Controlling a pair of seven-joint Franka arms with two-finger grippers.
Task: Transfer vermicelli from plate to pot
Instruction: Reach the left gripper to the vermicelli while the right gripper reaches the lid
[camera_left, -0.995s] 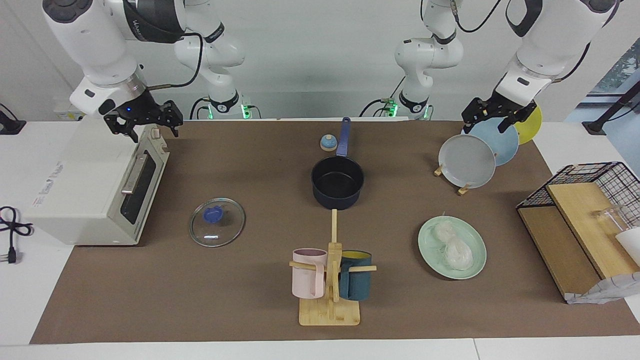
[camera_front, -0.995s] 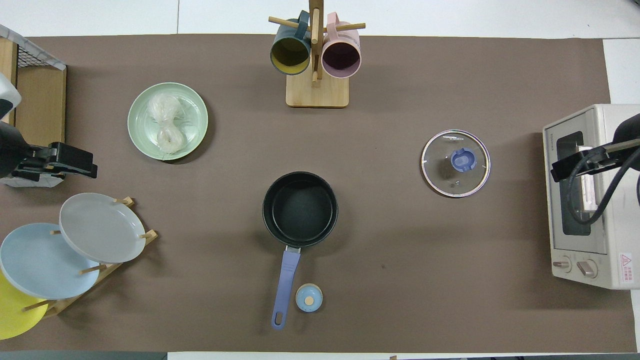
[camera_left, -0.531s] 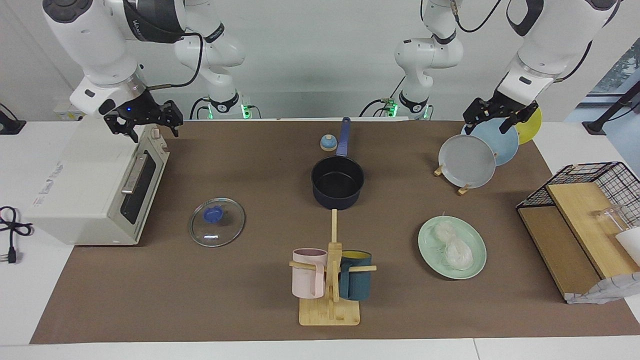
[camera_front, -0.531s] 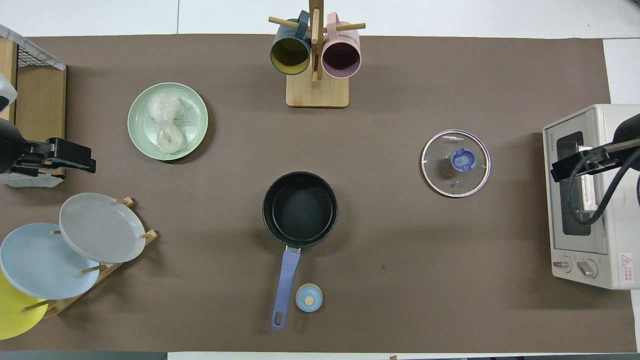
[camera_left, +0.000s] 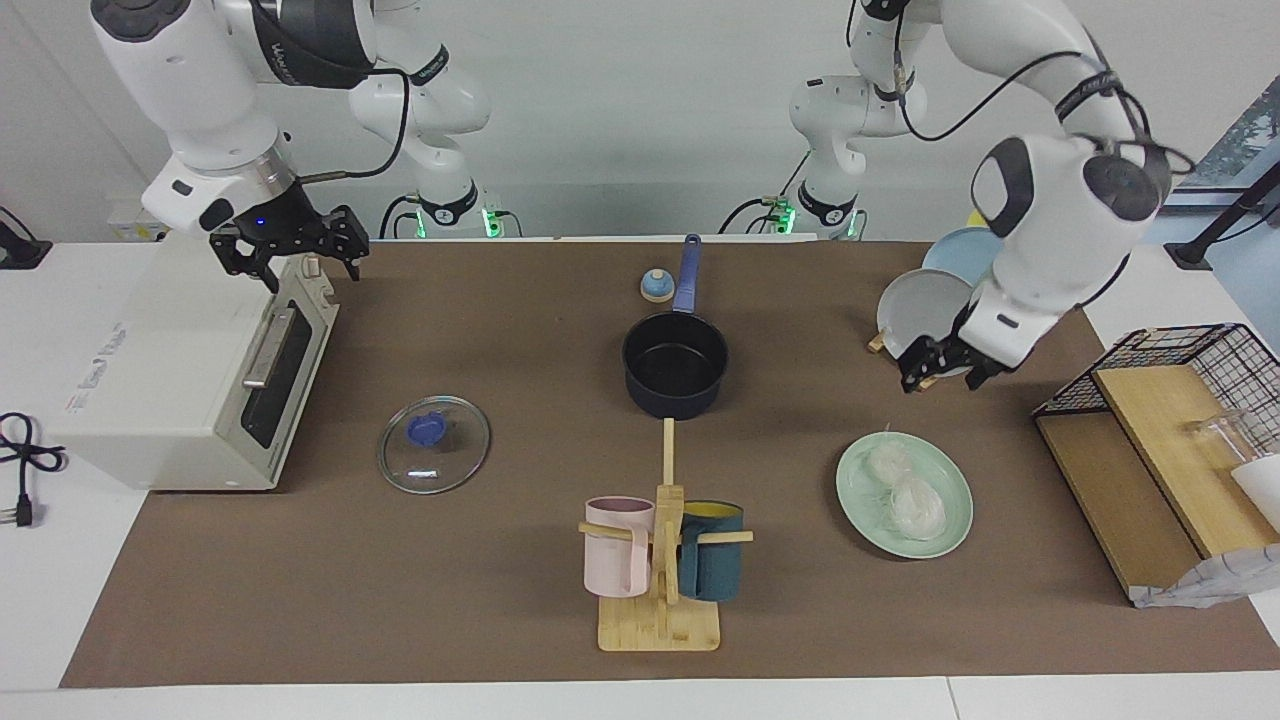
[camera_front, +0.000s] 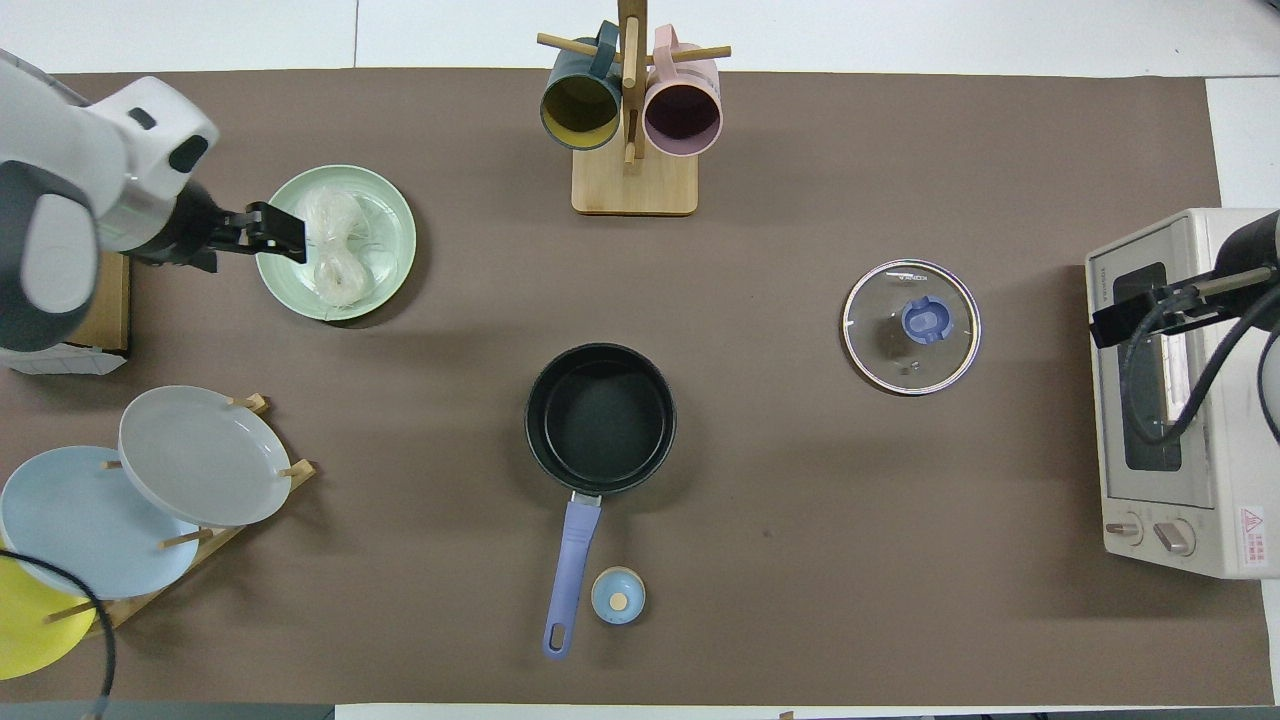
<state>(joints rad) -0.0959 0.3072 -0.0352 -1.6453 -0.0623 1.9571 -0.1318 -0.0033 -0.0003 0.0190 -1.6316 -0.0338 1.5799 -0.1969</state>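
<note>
Hovering above the plate (camera_left: 952, 510) holding vermicelli (camera_left: 905, 490), left hand (camera_left: 938, 366) grips nothing, fully open; right hand (camera_left: 290, 250) waits over toaster oven (camera_left: 170, 370), fingers spread.

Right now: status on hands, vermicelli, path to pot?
Left hand up near the plate, empty. Right hand waits over toaster oven. Vermicelli on plate; pot uncovered.

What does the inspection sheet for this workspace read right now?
Surface: brown mat on a white table.
Job's things: noodles on the green plate; pot empty.
Clutter: glass lid, mug stand, plate rack, toaster oven, wire basket.
Grippers: left pincer up over the green plate; right pincer waits over the toaster oven.
Cables: power cord beside the oven.
Surroundings: white wall behind the table.
</note>
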